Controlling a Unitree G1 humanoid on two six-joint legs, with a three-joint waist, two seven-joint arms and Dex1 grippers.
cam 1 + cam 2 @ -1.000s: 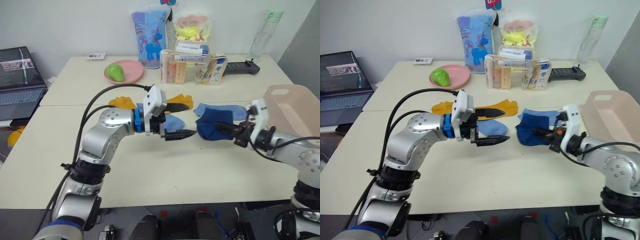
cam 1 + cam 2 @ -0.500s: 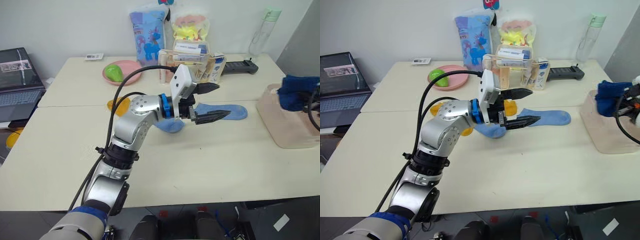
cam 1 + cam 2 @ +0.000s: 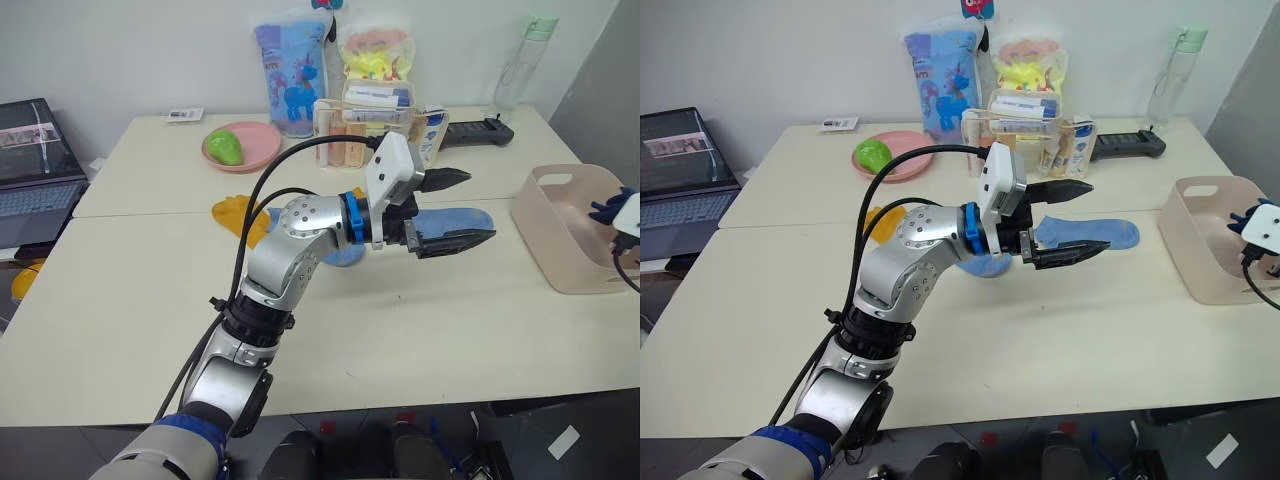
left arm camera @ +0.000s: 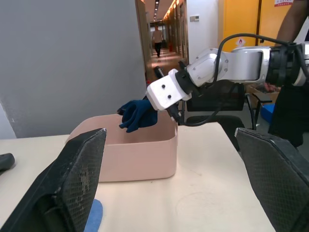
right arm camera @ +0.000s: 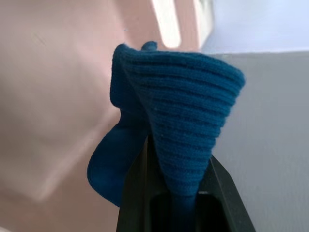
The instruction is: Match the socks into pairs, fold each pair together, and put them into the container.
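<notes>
A laptop (image 3: 35, 160) sits at the far left, beside the pale counter (image 3: 150, 300). Toward the back of the counter a round pink plate (image 3: 243, 148) carries a green object, and next to it stand a clear organizer with bottles (image 3: 375, 125) and some colourful pouches.

A mustard yellow sock (image 3: 232, 212) lies on the counter, partly hidden by the left arm. The left gripper (image 3: 458, 208) hangs above the middle of the counter with its fingers spread wide and nothing between them. Under and just beyond it lies a light blue sock (image 3: 455, 217), stretched flat, and another light blue sock (image 3: 345, 257) shows beneath the wrist.

At the right edge stands the pink-beige container (image 3: 565, 232), its cut-out handle facing the organizer. The right gripper (image 4: 175, 114) hovers over the container's open top, its fingers pinched tight on the bundled dark navy socks (image 5: 174, 111), which hang above the container's inside at rim level.
</notes>
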